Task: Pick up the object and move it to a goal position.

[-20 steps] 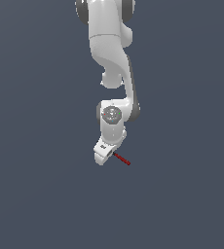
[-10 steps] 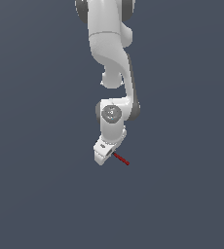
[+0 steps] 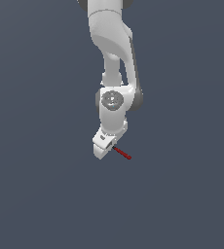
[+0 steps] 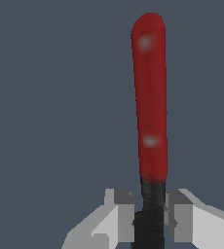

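In the exterior view the white Panda arm (image 3: 115,58) came down from the top centre of the frame, its links stacked nearly vertically, with a round grey-capped joint a little above the middle of the picture. Below that joint the wrist angled toward the lower left, ending in the claw (image 3: 109,147) just below the centre of the frame. The background was a flat dark blue-grey with no visible edge or horizon, so whether a counter lay beneath could not be told.

The stick (image 3: 122,153) projected from the claw toward the lower right of the frame, sloping downward. Only its red half showed clearly there, thin and short, with its far tip free and touching nothing visible.

In the wrist view the stick (image 4: 150,126) ran up the frame from the bottom edge, slightly right of centre, nearly vertical. Its long upper portion was red with a rounded end near the top of the frame and two pale highlights along it; the lower portion was black and sat between the two grey-white fingers (image 4: 120,214) at the bottom of the frame. The claw (image 4: 149,219) was clamped on that black end, a finger pressing against each side, with no gap visible between the pads and the stick. The red half stood wholly clear of the fingers.
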`<state>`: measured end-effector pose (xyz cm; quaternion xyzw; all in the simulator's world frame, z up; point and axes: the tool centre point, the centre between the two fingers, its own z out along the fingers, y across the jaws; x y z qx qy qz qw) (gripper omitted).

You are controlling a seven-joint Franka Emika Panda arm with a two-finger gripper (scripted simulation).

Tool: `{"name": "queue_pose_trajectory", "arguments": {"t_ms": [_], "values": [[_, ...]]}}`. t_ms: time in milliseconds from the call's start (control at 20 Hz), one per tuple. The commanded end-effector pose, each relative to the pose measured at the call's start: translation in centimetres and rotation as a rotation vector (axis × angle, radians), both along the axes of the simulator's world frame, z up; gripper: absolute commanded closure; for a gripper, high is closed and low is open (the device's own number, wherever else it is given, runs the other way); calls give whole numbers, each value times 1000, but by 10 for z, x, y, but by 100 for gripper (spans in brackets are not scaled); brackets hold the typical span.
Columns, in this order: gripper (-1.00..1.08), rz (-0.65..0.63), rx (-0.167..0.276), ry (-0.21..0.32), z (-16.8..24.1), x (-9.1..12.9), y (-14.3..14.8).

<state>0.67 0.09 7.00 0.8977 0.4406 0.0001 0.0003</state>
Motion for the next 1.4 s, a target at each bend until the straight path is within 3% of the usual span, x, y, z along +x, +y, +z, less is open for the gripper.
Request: {"name": "queue_pose_trajectory", "arguments": {"t_ms": [0, 800, 1350], "values": [[108, 0, 0, -1, 24, -1, 1], [108, 1, 1, 0, 201, -11, 9], [108, 0, 1, 0, 256, -11, 10]]}}
